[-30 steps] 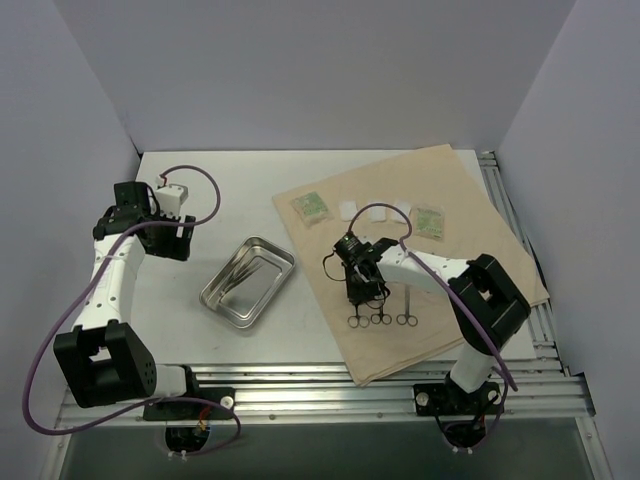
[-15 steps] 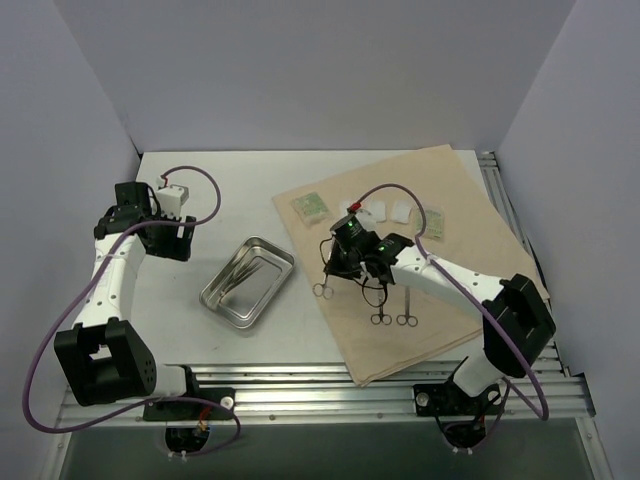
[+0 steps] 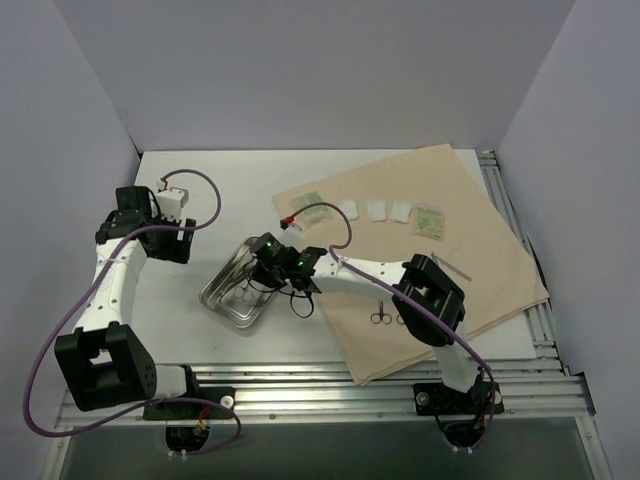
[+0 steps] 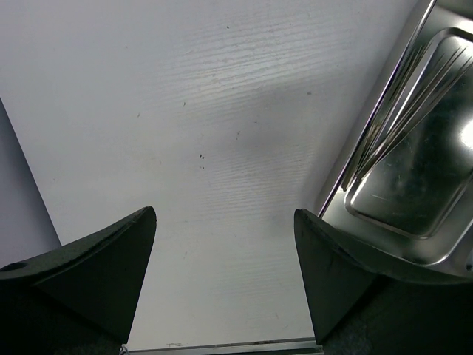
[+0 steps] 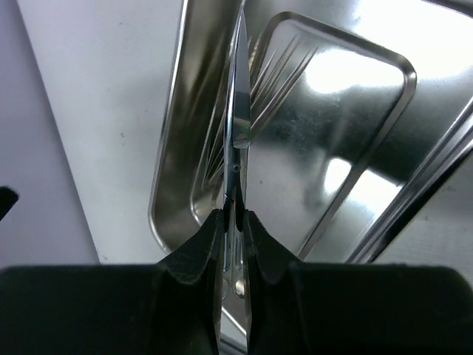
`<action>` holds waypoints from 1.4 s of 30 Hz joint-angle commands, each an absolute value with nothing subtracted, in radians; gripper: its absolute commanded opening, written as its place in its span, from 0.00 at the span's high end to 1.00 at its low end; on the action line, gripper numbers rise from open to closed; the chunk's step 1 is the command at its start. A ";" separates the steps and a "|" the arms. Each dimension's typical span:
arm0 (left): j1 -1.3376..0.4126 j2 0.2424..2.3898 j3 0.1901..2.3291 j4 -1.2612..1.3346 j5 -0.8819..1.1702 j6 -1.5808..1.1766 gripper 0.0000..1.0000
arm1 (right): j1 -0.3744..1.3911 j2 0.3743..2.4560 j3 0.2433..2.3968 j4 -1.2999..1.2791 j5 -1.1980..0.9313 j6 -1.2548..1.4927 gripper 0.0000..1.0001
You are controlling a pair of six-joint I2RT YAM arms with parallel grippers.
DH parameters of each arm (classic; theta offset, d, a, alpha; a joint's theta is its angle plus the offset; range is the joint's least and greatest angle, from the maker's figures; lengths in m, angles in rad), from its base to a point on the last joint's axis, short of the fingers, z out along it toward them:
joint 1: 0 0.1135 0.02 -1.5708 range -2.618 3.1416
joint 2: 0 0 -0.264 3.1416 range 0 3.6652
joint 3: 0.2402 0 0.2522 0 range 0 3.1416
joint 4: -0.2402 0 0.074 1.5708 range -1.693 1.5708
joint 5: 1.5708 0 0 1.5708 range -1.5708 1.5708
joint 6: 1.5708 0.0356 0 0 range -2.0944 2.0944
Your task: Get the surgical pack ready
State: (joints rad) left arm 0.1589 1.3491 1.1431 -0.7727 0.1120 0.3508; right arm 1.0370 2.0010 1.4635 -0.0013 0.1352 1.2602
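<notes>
Right tool (image 5: 235, 222) has swung off cloth (image 3: 490, 230) to over tray (image 3: 212, 297), clenched on scissors (image 5: 238, 133), tips prob. clear of the steel; left tool (image 4: 224, 218) released over table (image 4: 185, 111).

Right wrist view, lower centre: scissors (image 5: 236, 133) handles hidden inside right gripper (image 5: 235, 220). Left wrist view: steel tray (image 4: 414, 185) cut off at right edge.

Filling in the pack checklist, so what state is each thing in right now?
right pincer: shut on scissors, over the steel tray.
left pincer: open, empty.
steel tray: thin instruments inside.
tan cloth: spread flat.
gauze squares: laid out on the tan cloth.
second scissors: lying on the tan cloth.
</notes>
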 commanded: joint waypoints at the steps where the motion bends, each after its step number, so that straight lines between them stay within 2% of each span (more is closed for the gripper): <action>1: 0.163 1.324 1.137 -0.715 0.106 0.351 0.15 | 1.051 2.049 1.531 -0.009 0.221 1.357 1.00; 4: 0.163 1.296 1.118 -0.700 0.120 0.360 0.15 | 1.066 2.133 1.586 -0.012 0.225 1.382 1.00; 10: 0.163 1.241 1.077 -0.673 0.140 0.379 0.15 | 1.112 2.197 1.713 -0.192 0.296 1.410 1.00; 16: 0.164 1.227 1.060 -0.664 0.137 0.387 0.15 | 1.115 2.189 1.666 -0.256 0.298 1.540 1.00; 29: 0.164 1.258 1.084 -0.681 0.120 0.402 0.15 | 1.080 2.233 1.678 -0.298 0.238 1.580 1.00; 37: 0.166 1.247 1.109 -0.703 0.100 0.422 0.15 | 1.037 2.240 1.677 -0.183 0.163 1.486 0.69; 42: 0.166 1.244 1.137 -0.721 0.075 0.426 0.15 | 1.042 2.186 1.675 -0.130 0.164 1.428 0.67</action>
State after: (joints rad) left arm 0.1589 1.2587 1.0771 -0.7109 0.0959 0.4061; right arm 1.0275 2.2238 1.6646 -0.1539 0.1585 1.4765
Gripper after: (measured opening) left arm 0.849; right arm 0.325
